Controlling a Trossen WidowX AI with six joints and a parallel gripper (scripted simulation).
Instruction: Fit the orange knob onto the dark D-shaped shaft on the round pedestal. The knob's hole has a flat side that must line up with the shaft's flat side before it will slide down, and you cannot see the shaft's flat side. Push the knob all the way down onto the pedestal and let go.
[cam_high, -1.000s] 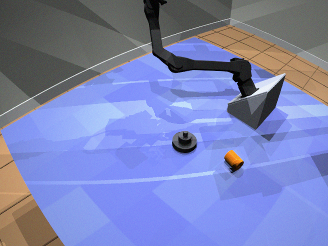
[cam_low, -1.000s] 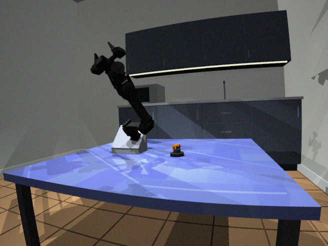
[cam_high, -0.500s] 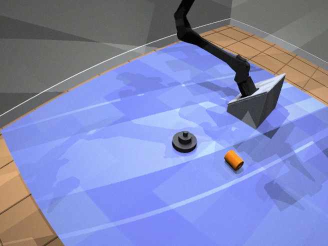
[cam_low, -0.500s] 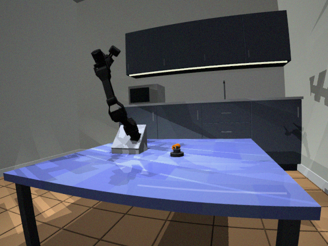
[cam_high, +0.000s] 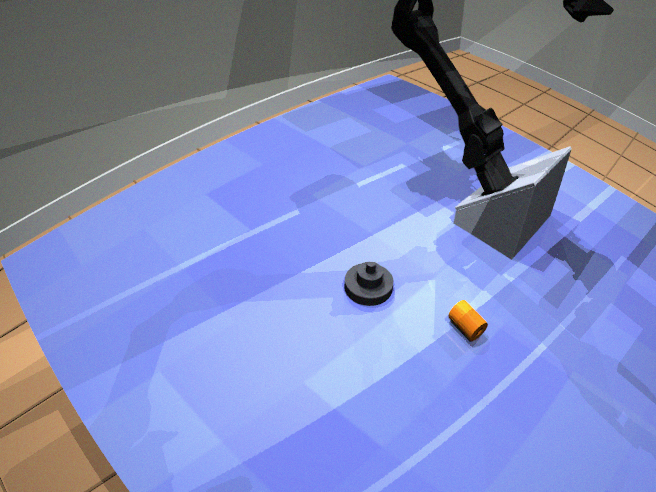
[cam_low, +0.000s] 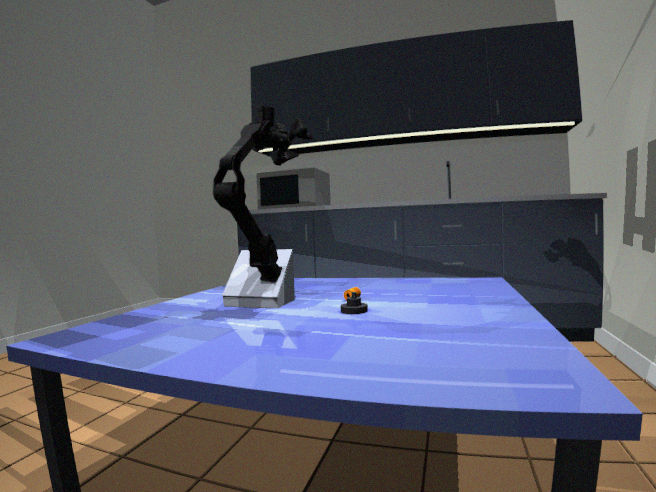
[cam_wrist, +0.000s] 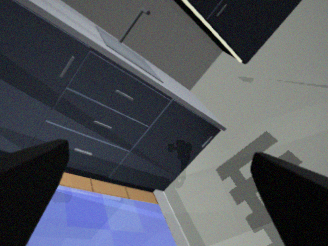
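Note:
The orange knob (cam_high: 467, 319) (cam_low: 356, 291) lies on its side on the blue table, apart from the pedestal. One end with a dark hole faces the lower right in the top view. The dark round pedestal (cam_high: 369, 297) (cam_low: 353, 308) stands upright, with the bare shaft (cam_high: 370, 267) on top. In the exterior view the pedestal stands in front of the knob. The shaft's flat side cannot be made out. My gripper (cam_low: 302, 145) (cam_wrist: 163, 155) is wide open and empty, high above the table. The top view shows only part of it at the top edge.
The arm rises from a grey wedge-shaped base (cam_high: 511, 225) (cam_low: 258, 288) on the blue table (cam_high: 222, 328) (cam_low: 423, 365). A microwave (cam_low: 291, 188) and kitchen cabinets (cam_low: 413, 84) are in the background. The wrist view shows cabinets, wall and a table corner.

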